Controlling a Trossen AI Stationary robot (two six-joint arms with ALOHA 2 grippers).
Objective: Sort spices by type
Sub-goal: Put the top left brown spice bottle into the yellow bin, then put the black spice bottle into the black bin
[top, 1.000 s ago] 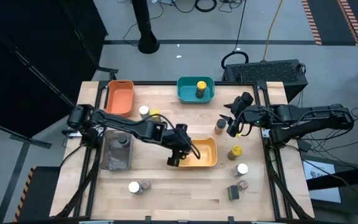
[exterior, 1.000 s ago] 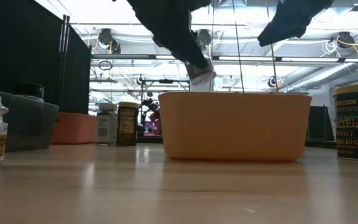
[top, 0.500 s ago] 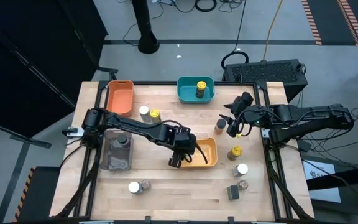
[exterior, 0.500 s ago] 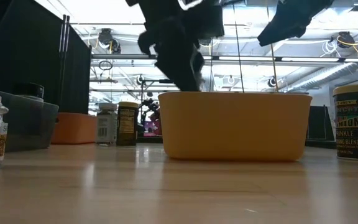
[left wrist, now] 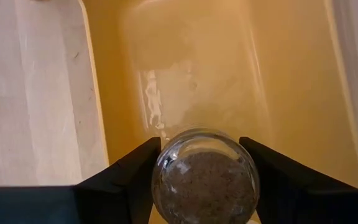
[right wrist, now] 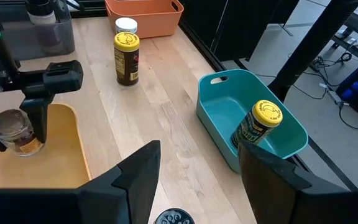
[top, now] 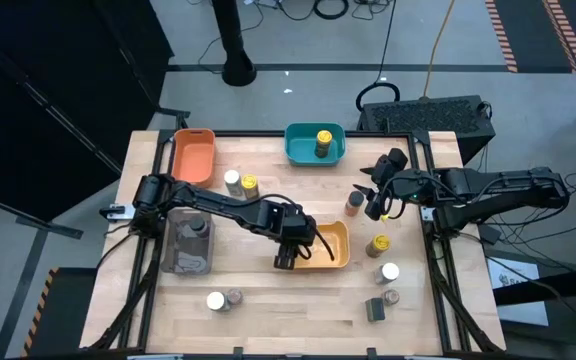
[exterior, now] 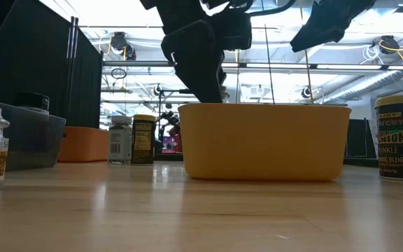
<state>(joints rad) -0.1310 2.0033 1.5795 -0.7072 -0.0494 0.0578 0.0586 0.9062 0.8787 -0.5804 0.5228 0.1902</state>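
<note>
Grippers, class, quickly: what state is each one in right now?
Left gripper: shut on a small clear glass spice jar, over the yellow plastic bin.
Right gripper: open, holding nothing, beside the teal plastic bin.

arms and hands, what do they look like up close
Both arms are black, jointed tubes with black cables looped alongside. The left hand and right hand each end in two flat, matte black fingers with angular edges. No markings show.

We see a robotics lab or industrial workshop: a pale wooden worktable (top: pixel 268 300) on a grey concrete floor (top: pixel 368 30) strewn with black cables (top: pixel 333 8), hazard-striped floor tape (top: pixel 501 35), and exposed ceiling pipes (exterior: pixel 355 85) under bright strip lighting.
</note>
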